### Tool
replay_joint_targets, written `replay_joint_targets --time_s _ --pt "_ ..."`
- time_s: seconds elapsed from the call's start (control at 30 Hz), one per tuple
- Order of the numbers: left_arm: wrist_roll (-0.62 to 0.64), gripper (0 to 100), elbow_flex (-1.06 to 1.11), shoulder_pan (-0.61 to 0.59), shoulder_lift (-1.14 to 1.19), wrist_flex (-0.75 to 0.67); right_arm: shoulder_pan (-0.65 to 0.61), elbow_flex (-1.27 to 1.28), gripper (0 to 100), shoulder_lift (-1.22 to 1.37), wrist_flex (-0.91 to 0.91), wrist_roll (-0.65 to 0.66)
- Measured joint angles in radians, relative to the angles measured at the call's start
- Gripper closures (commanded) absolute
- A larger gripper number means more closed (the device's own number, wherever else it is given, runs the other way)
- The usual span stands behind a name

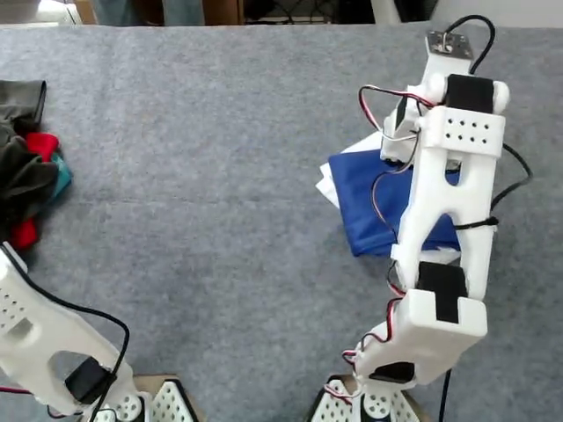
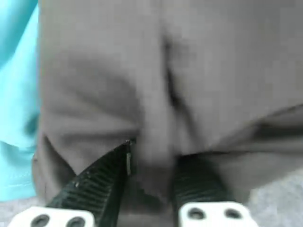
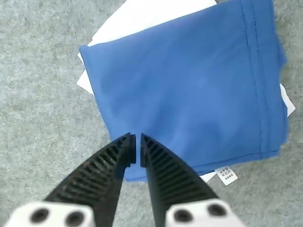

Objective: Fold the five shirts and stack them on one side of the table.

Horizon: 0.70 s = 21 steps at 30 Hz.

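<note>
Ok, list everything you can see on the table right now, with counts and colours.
table: one, grey, under everything
blue shirt: one, blue, folded on the white shirt, right side
white shirt: one, white, under the blue shirt
grey shirt: one, dark grey, crumpled in the left-edge pile
red shirt: one, red, same pile
teal shirt: one, teal, same pile
left gripper: one, black, at the grey shirt
right gripper: one, black, shut above the blue shirt

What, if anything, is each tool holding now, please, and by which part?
The left tool seems to pinch a fold of the grey shirt; the right tool, shut, holds nothing.
</note>
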Motion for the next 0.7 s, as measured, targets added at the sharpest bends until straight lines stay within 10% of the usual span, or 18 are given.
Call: replay_joint_targets --time_s 0.4,0.7 --pt "0.002 97 -0.408 0.186 -0.166 0.494 0.0 0.003 97.2 0.0 0.0 -0.002" --pt "0.043 97 -0.123 0.597 -0.694 0.511 0.0 0.003 97.2 0.0 0.0 -0.002"
